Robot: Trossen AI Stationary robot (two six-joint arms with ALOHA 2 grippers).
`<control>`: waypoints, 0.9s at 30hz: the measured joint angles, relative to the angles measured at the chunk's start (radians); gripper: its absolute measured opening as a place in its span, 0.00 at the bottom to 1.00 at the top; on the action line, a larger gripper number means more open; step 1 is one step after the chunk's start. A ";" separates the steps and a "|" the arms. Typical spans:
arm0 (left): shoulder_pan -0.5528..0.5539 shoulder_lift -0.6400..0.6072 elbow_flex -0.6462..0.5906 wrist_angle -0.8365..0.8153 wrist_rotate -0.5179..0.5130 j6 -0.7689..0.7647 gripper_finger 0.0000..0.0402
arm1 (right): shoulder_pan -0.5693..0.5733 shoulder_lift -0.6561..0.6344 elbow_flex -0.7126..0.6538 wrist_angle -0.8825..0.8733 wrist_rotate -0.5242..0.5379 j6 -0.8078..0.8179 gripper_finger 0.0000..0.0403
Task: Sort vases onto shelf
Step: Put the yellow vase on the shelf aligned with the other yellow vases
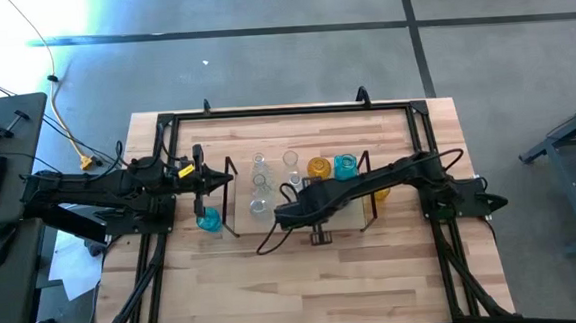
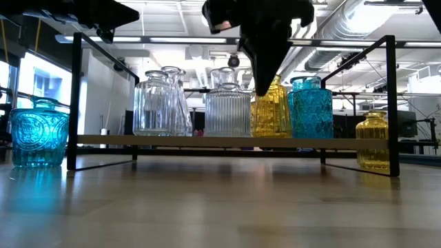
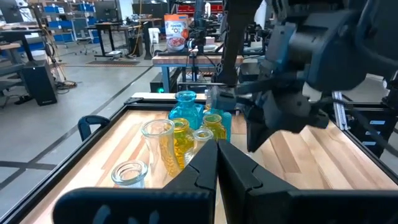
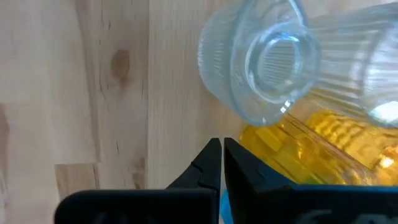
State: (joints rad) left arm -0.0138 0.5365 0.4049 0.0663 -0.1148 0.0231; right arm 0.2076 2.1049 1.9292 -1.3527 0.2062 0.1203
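The shelf [image 1: 364, 217] is a low tray with thin black wire end frames in the middle of the table. On it stand several clear vases [image 1: 260, 183], two amber vases [image 1: 317, 167] and two turquoise vases [image 1: 344, 165]. Another turquoise vase [image 1: 209, 221] stands on the table off the shelf's left end. Another amber vase [image 2: 375, 141] stands off its right end. My left gripper [image 3: 216, 155] is shut and hovers above the left turquoise vase [image 2: 38, 134]. My right gripper [image 4: 222, 152] is shut and hangs over the shelf, above a clear vase [image 4: 267, 62] and an amber vase [image 4: 311, 149].
A large black frame [image 1: 285, 110] rims the table, with struts running along both sides. Bare wood [image 1: 305, 281] lies between the shelf and the near edge. My right arm [image 3: 298, 93] stretches across the shelf's right half. A keyboard and mouse sit off the table's left side.
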 joint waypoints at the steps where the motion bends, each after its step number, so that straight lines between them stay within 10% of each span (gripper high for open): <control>1: 0.000 0.000 0.000 0.000 0.000 0.000 0.00 | -0.002 0.001 -0.009 0.012 0.000 -0.001 0.00; 14: 0.000 0.000 0.000 -0.002 0.000 0.000 0.00 | 0.141 -0.263 -0.031 -0.081 0.080 0.172 0.00; 27: 0.000 0.000 0.000 -0.001 -0.001 -0.003 0.00 | 0.347 -0.867 -0.660 -0.022 0.348 0.922 0.00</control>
State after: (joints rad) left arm -0.0139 0.5362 0.4049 0.0651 -0.1154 0.0200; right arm 0.5546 1.2383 1.2696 -1.3751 0.5542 1.0425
